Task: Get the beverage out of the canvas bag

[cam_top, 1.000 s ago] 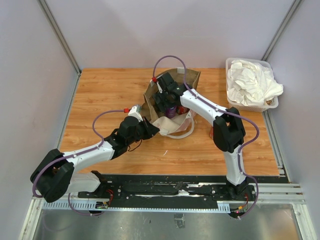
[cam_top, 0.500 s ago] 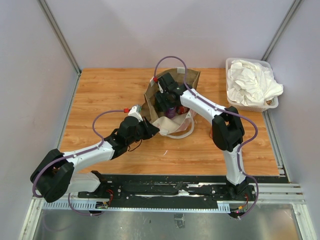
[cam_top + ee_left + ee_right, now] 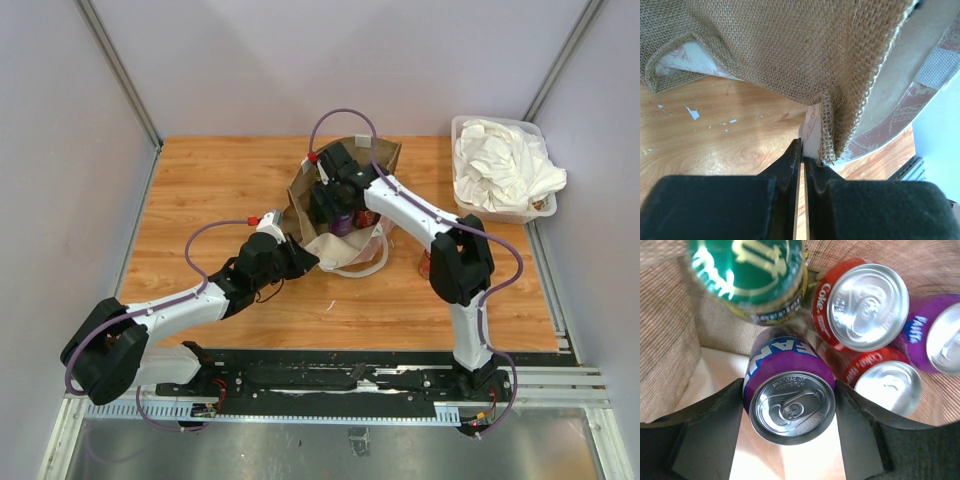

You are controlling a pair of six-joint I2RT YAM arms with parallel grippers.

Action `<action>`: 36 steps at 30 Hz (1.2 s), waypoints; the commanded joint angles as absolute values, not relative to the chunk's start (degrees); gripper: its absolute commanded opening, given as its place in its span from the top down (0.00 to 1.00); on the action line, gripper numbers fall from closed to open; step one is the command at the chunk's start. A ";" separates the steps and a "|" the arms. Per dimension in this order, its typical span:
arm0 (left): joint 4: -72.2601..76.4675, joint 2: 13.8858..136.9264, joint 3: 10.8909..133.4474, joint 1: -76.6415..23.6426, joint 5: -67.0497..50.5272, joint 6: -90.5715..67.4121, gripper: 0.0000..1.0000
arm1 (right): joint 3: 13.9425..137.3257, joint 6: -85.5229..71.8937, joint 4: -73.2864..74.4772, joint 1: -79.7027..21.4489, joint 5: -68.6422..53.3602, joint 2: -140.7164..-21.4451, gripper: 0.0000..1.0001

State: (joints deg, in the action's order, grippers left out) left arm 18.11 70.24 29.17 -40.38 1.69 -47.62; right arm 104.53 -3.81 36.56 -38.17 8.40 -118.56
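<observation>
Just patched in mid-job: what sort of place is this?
Probably a lab test cell: blank grey panels wall in a wooden table, with a metal mounting rail along its near edge.

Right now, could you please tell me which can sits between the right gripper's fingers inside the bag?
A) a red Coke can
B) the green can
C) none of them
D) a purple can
D: in the right wrist view, the purple can sits between the two fingers of the right gripper, touching both.

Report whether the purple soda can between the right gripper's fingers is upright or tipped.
Upright: the purple soda can shows its silver pull-tab lid squarely to the right wrist camera above it.
</observation>
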 commanded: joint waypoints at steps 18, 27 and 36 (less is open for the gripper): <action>15.45 72.14 29.19 -40.96 1.66 -46.47 0.92 | 102.07 2.20 34.04 -38.24 29.76 -81.46 0.99; 15.44 71.57 29.00 -40.99 1.61 -46.38 0.92 | 88.15 -0.86 34.44 -28.47 35.28 -70.31 0.99; 15.55 71.80 29.03 -40.97 1.62 -46.27 0.92 | 72.68 -7.62 33.80 -11.39 26.23 -62.26 0.99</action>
State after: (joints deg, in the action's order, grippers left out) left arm 18.13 71.13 29.19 -40.38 1.65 -47.59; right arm 75.37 -3.66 38.30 -16.27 28.97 -65.80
